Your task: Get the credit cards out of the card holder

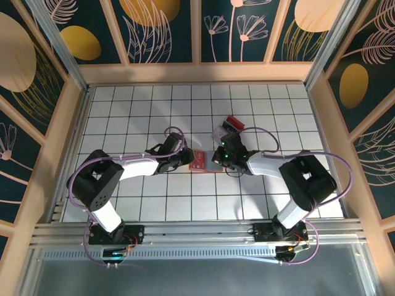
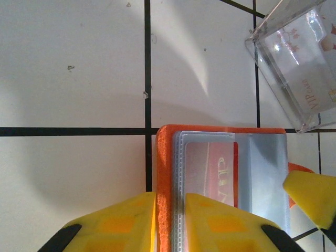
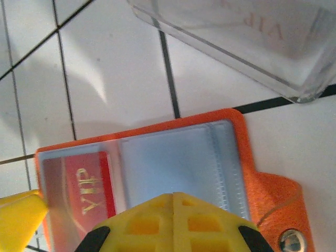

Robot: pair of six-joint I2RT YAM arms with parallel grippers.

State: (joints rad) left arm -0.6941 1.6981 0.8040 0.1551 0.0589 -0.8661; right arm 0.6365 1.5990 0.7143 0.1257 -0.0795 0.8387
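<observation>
The card holder [image 2: 166, 178] is orange-rimmed, blue-grey inside, with a red card [image 2: 219, 173] lettered in gold. The fingers [image 2: 220, 228] are yellow; the surface [image 2: 73, 63] is white, gridded black.

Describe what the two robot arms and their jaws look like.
Both the left arm and right arm have white links, chunky black joints and looping purple cables. Their jaws are bright yellow with darker orange square patches and black bases.
</observation>
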